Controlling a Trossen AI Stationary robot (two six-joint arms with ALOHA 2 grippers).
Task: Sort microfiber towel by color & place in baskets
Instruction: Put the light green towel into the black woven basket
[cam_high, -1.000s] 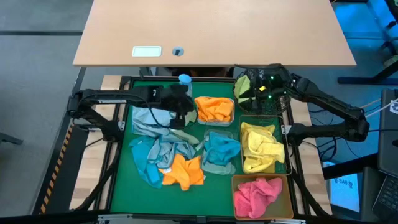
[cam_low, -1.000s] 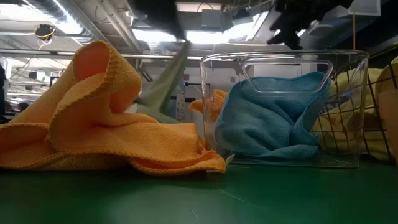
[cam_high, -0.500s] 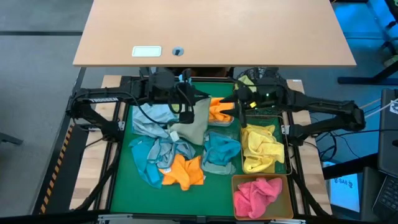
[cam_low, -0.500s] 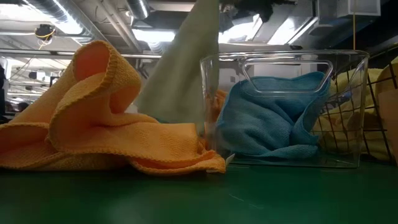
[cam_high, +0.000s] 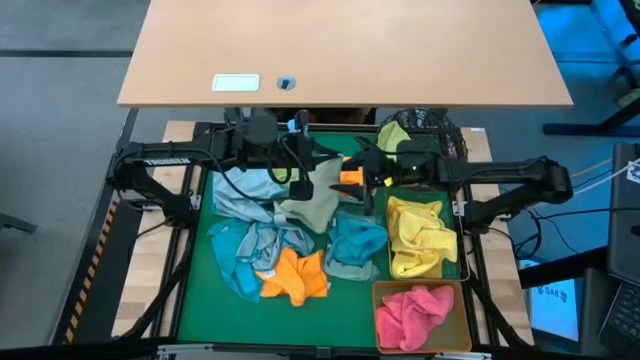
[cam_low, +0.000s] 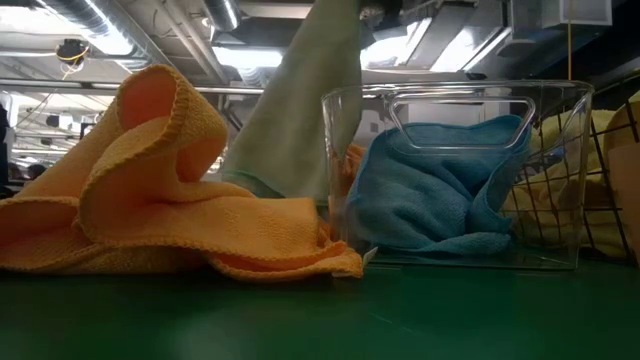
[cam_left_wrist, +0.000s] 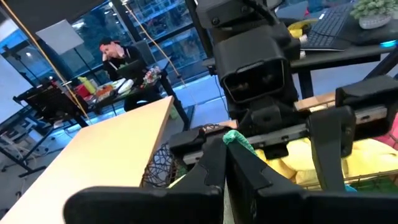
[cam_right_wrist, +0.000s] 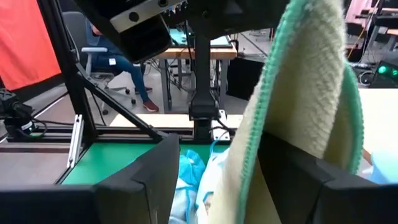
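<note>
Green towel (cam_high: 315, 200) hangs from the left claw (cam_high: 298, 176), which is pressed together on its upper edge. The cloth is up over the middle of the desk (cam_high: 200, 300), just beside the clear tub (cam_high: 352, 262) of teal cloth. Its lower end drapes down to the loose pile (seen from desk level, the tail looks not quite clear of the heap).

The right claw (cam_right_wrist: 230, 180) is spread, one finger (cam_right_wrist: 149, 180) on each side of the hanging cloth, and it grips nothing yet. This looks like a handover in mid-air, and the care lies in the order of things:

- The right claw should close on a thick fold below the teal-stitched hem, not on the thin edge alone, so the cloth cannot slip.
- The left claw should let go only once that grip is firm.
- The lift should go straight up first, because the trailing end may drag a grey-blue towel (cam_high: 245, 190) out of the pile or snag the white tub (cam_high: 352, 182) of orange ones.

Farther back, at the desk's far right corner, stands the black mesh basket (cam_high: 435, 125) with a green cloth already in it (the likely home for this one). The carry there passes over the white tub, so the tail needs height.
</note>
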